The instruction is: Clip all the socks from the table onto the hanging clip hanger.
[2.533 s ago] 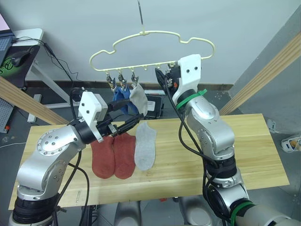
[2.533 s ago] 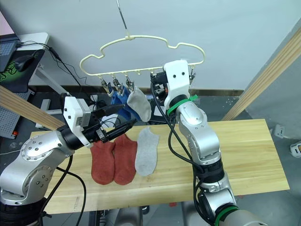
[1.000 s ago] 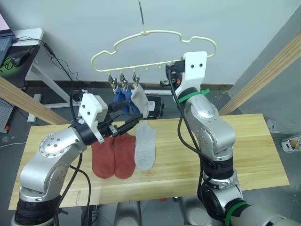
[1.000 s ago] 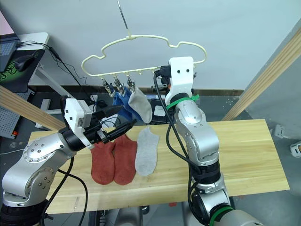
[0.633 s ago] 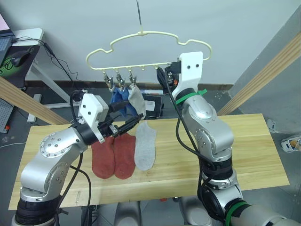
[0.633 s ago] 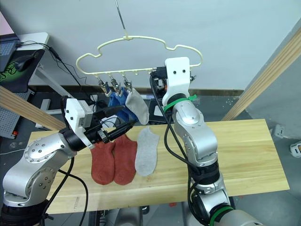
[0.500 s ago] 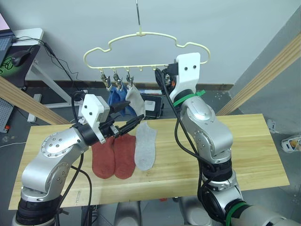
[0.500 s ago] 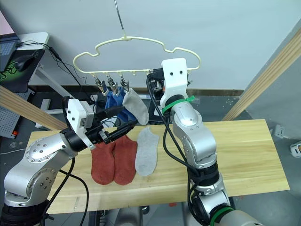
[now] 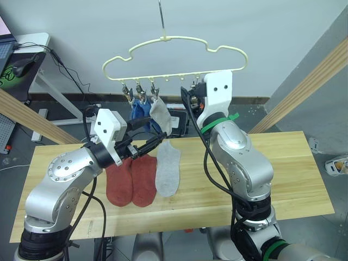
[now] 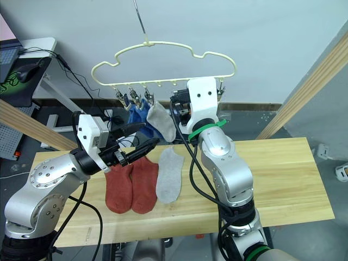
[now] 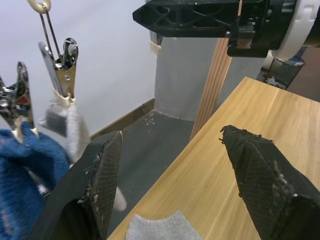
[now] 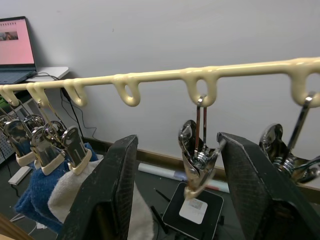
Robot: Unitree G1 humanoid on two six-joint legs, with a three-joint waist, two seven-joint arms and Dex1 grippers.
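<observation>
Left gripper [image 9: 151,142] hovers open and empty above two rust-red socks [image 9: 131,180] and a grey sock [image 9: 168,171] on the table [image 9: 293,174]; two blue socks [image 9: 140,113] and another grey hang clipped on the clip hanger [image 9: 174,60]; right gripper [image 12: 182,200] open around an empty clip [image 12: 196,160]

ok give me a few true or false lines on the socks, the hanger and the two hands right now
1. Three socks hang from the hanger. True.
2. Both red socks are clipped up. False: they lie on the table.
3. The left hand grips a sock. False: it is open and holds nothing.
4. The right hand is open around a bare clip. True.
5. One grey sock lies on the table. True.
</observation>
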